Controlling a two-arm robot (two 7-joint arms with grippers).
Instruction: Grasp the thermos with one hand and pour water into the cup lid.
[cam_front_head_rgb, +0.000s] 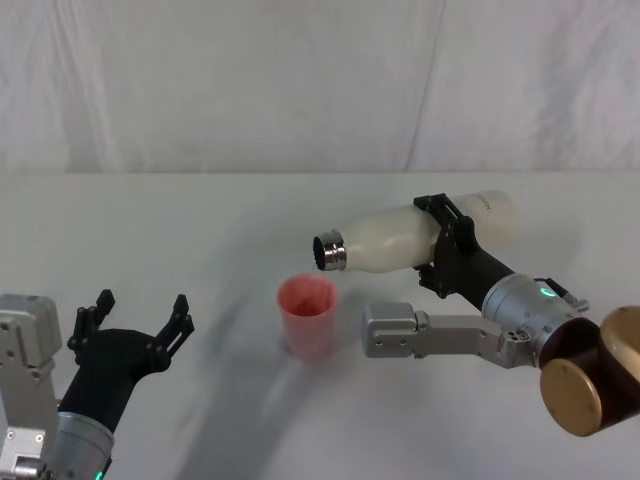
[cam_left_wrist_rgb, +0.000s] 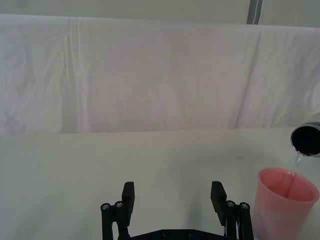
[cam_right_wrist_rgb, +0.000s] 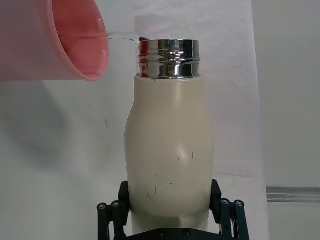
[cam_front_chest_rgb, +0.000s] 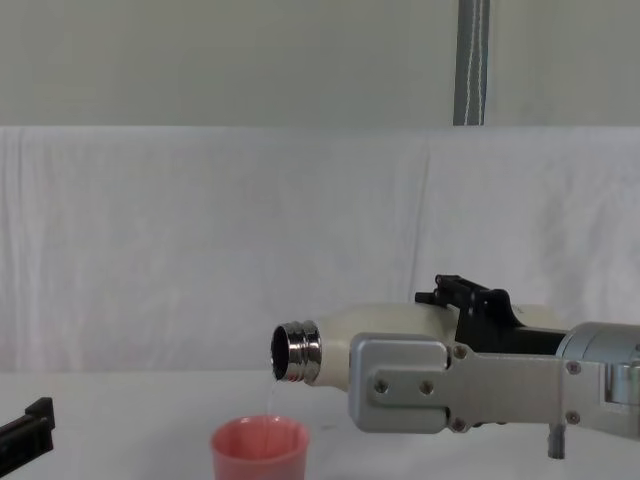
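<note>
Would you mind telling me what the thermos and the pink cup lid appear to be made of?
The thermos, held in the right claw, looks like metal with a matte cream coating, going by its shiny threaded steel neck and small scuffs. The cup lid seems to be plastic: pink, slightly translucent, with a thick rim.

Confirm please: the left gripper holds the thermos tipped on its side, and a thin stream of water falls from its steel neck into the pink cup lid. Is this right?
One thing is wrong: the right gripper, not the left, holds the thermos, as the head view shows. The left gripper is open, off to the side. The rest stands: water falls from the steel neck into the cup lid.
</note>
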